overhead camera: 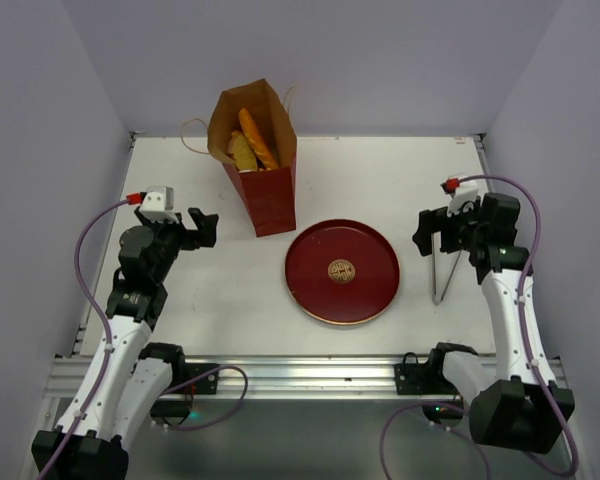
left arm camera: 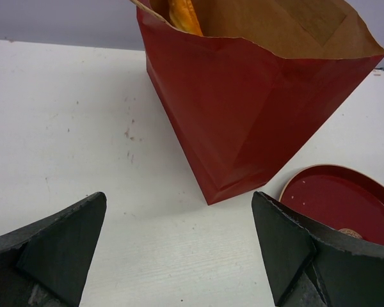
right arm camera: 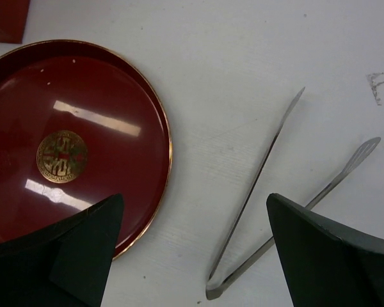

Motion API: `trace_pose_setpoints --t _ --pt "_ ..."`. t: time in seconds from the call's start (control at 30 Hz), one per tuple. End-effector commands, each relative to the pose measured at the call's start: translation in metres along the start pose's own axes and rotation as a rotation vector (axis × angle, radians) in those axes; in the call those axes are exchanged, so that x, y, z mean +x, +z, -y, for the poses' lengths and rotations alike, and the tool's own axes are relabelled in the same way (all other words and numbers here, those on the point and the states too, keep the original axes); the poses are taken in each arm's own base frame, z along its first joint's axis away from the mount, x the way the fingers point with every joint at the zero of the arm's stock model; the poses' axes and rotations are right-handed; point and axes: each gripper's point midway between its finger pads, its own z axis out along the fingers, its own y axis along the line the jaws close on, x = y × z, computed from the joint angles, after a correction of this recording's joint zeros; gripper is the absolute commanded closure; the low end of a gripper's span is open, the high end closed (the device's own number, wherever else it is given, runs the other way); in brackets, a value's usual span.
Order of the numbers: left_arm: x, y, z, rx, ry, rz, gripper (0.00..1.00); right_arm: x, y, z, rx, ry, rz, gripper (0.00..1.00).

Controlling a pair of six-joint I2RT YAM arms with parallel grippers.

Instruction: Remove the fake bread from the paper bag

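Fake bread point(overhead camera: 252, 140) sits inside the paper bag point(overhead camera: 268, 195), orange-golden loaves poking up at the open top; left wrist cam catches only a tip point(left arm camera: 182, 14). Bag stands upright at far centre of the table point(overhead camera: 170, 170), cord handles flopped to either side. Round red plate point(overhead camera: 315, 258) w/ gold emblem lies just near-right of bag. Metal tongs point(overhead camera: 440, 275) lie right of plate, apart from it, blades splayed. Left fingers point(overhead camera: 202, 228) are spread wide, left of bag & facing its red side, not touching. Right fingers point(overhead camera: 426, 232) are spread too, above plate's right rim & tongs, gripping nothing.
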Motion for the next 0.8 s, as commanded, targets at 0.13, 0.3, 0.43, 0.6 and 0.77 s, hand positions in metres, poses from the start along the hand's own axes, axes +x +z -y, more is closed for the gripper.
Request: trace_pose_setpoints --t 0.13,0.3,0.43,0.6,0.77 --pt "-0.022 -0.008 0.005 0.015 0.039 0.077 0.00 0.037 0.026 0.030 0.119 0.162 -0.225 0.01" --pt "-0.026 -0.012 0.008 0.025 0.039 0.096 0.00 0.064 0.040 0.060 0.297 0.291 -0.294 0.01" --pt "-0.029 -0.013 0.011 0.042 0.036 0.102 0.00 0.068 0.043 0.060 0.288 0.299 -0.295 0.01" --pt "-0.031 -0.015 0.015 0.060 0.035 0.112 0.00 0.078 0.039 0.072 0.353 0.302 -0.313 0.02" --pt "-0.033 -0.016 0.017 0.069 0.035 0.116 0.00 0.085 0.031 0.094 0.432 0.375 -0.306 0.07"
